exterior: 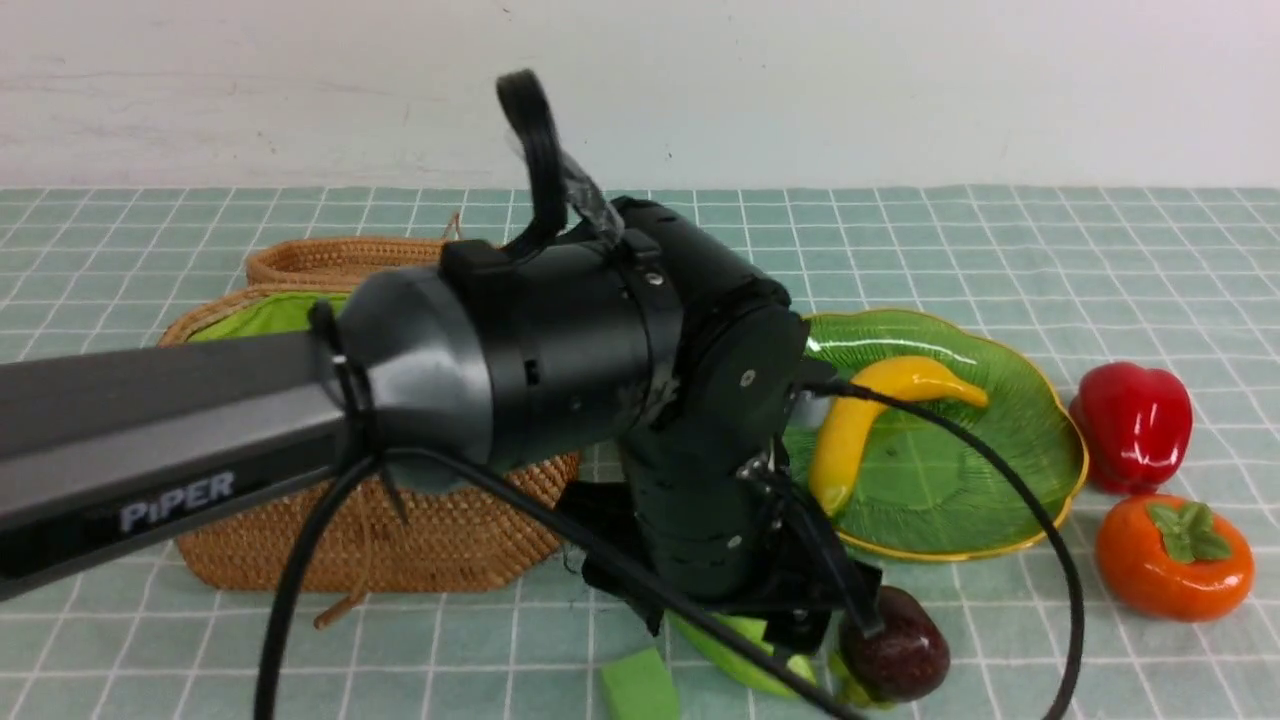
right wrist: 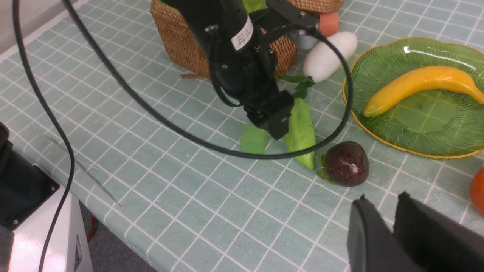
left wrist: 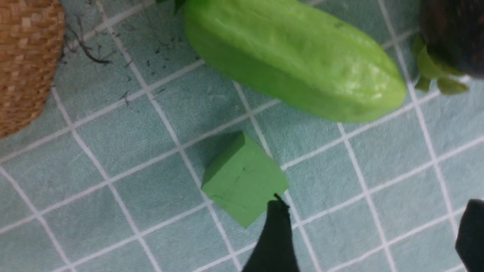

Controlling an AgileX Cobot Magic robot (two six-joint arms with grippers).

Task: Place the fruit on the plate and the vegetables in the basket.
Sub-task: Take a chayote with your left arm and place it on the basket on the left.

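The yellow banana (exterior: 860,420) lies on the green leaf plate (exterior: 1010,330). On the cloth in front of the plate are the dark mangosteen (exterior: 900,655) and, beside it, the light green gourd (left wrist: 295,56). My left gripper (left wrist: 372,230) hangs open just above the cloth next to the gourd, nothing between its fingers. One finger (left wrist: 274,234) overlaps a corner of the green foam block (left wrist: 244,183). The red pepper (exterior: 1135,425) and persimmon (exterior: 1170,555) sit right of the plate. The white radish (right wrist: 329,56) lies by the wicker basket (exterior: 400,540). My right gripper (right wrist: 383,206) is partly open and empty, short of the mangosteen (right wrist: 347,163).
The left arm and its black cables cross most of the front view and hide part of the basket. An orange-brown cube (right wrist: 328,23) sits behind the radish. The table's near edge and a white robot base (right wrist: 34,230) show in the right wrist view.
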